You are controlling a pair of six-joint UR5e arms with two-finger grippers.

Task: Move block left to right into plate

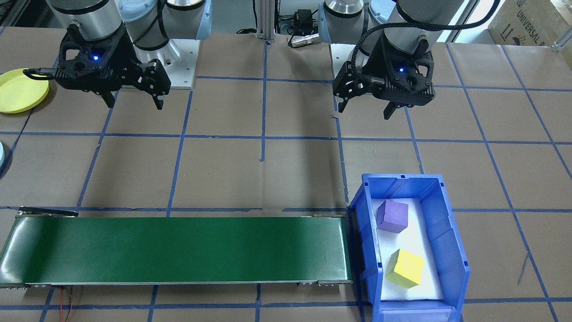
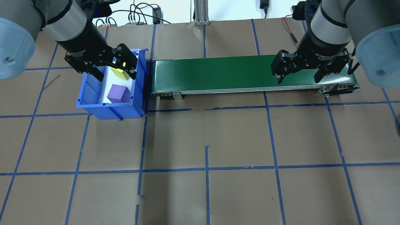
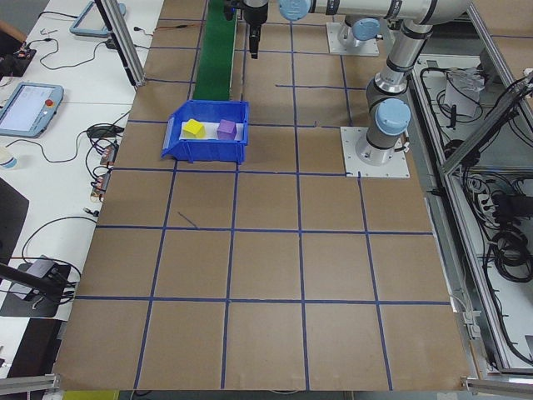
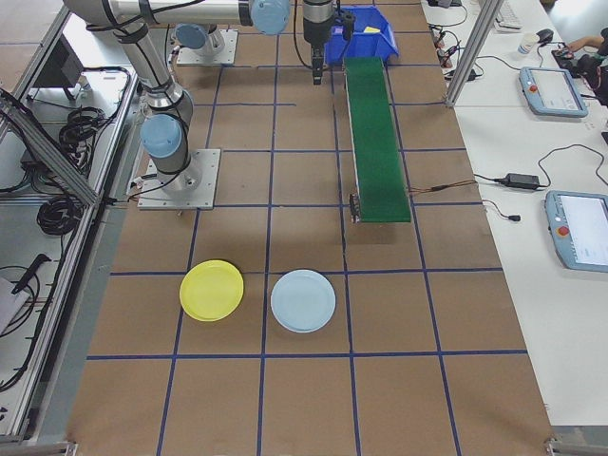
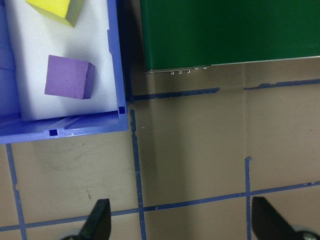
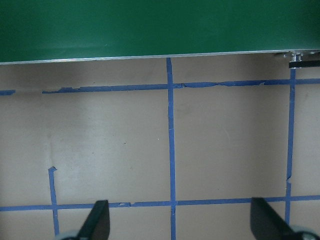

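Purple block (image 1: pixel 392 216) sits beside bin wall (image 1: pixel 440 223).

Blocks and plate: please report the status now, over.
Left gripper and right gripper open, empty. Purple block and yellow block in blue bin. Yellow plate empty. Green conveyor bare.

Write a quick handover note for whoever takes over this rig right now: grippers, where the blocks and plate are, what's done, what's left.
Left gripper: open, empty, hanging above bare table on the robot's side of the blue bin.
Right gripper: open, empty, above the table near its own base.
Purple block and yellow block: both inside the bin, at the green conveyor's left end.
Yellow plate: empty, on the table at the robot's right, next to a light blue plate.
Done: nothing.
Left: get a block from the bin across to the right side and into the yellow plate.
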